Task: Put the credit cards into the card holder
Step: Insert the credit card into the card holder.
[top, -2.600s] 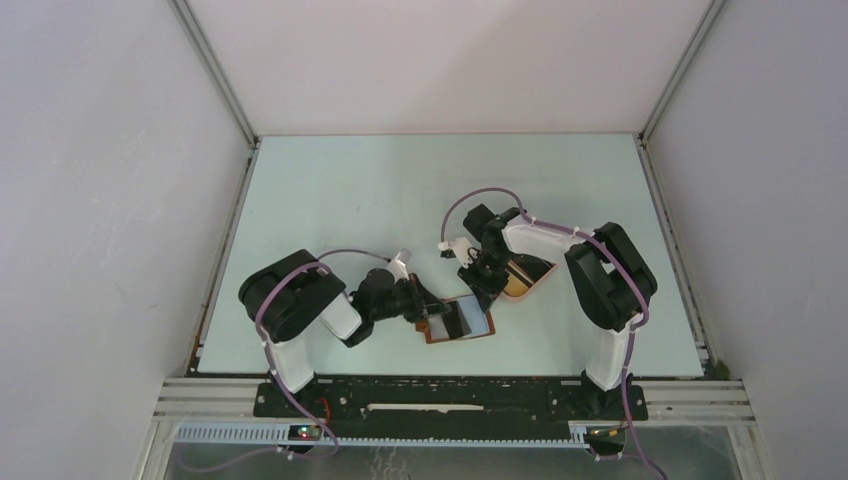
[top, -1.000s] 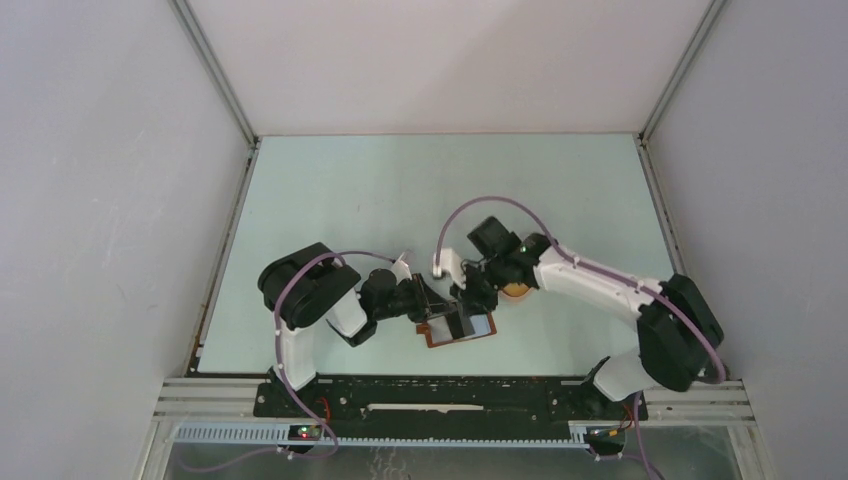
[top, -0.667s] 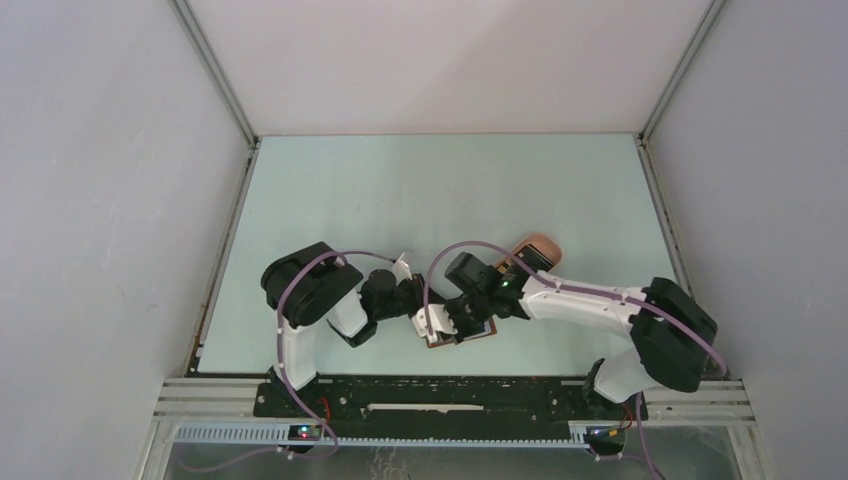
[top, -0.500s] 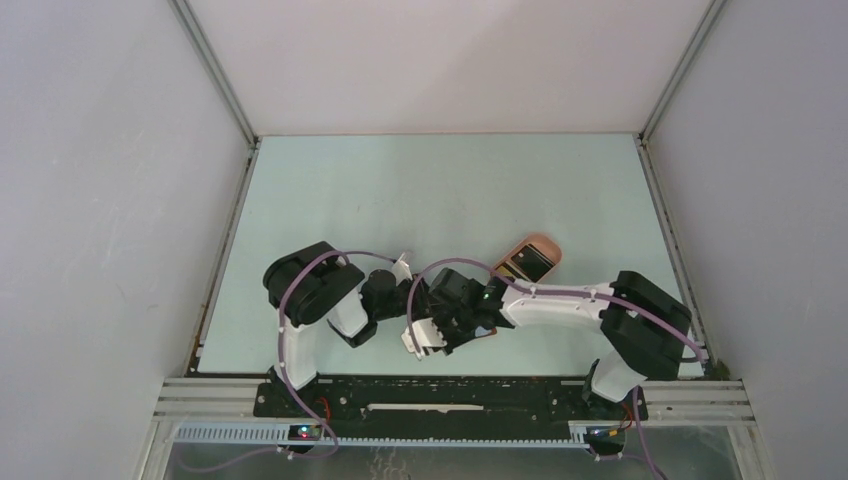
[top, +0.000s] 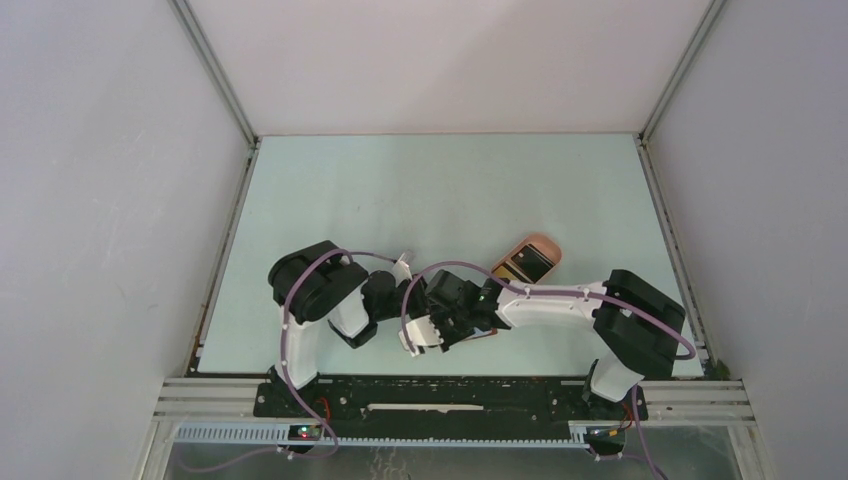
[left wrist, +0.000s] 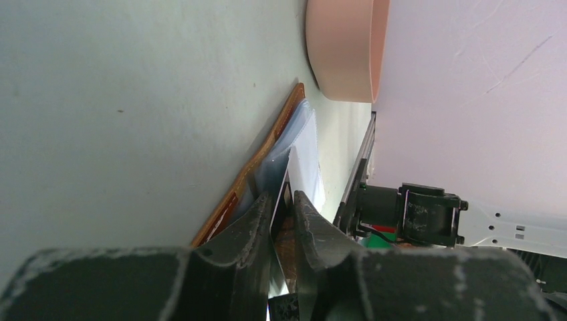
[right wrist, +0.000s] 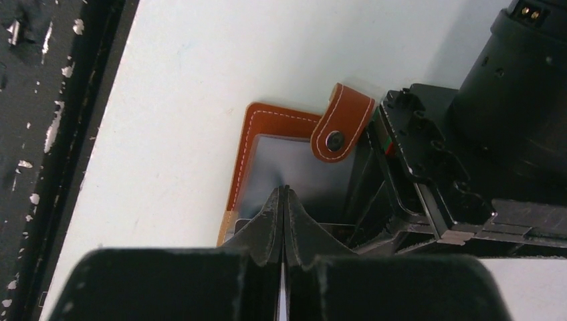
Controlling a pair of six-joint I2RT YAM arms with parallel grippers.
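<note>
Beside the pink oval tray (top: 540, 244), the stitched brown leather card holder (right wrist: 267, 127) lies open; my right tool (right wrist: 285, 200), fingers together, hangs over its glossy window; my left tool's fingers stand slightly open around its thin leaf.

The card holder (right wrist: 241, 160) is smooth reddish-brown leather with a soft sheen and pale stitching along its edges. Its snap tab (right wrist: 343, 124) carries a dull dark metal stud, and a clear, slightly glossy plastic window (right wrist: 294, 167) covers the inside. The table (top: 400, 190) is a matt pale green sheet, faintly scuffed. The pink tray (left wrist: 344, 47) looks like smooth matt plastic. The left gripper (left wrist: 281, 200) and right gripper (right wrist: 284, 194) both have black plastic fingers, grainy and rubbed grey. The black metal rail (right wrist: 40, 100) at the near edge has chipped paint.
</note>
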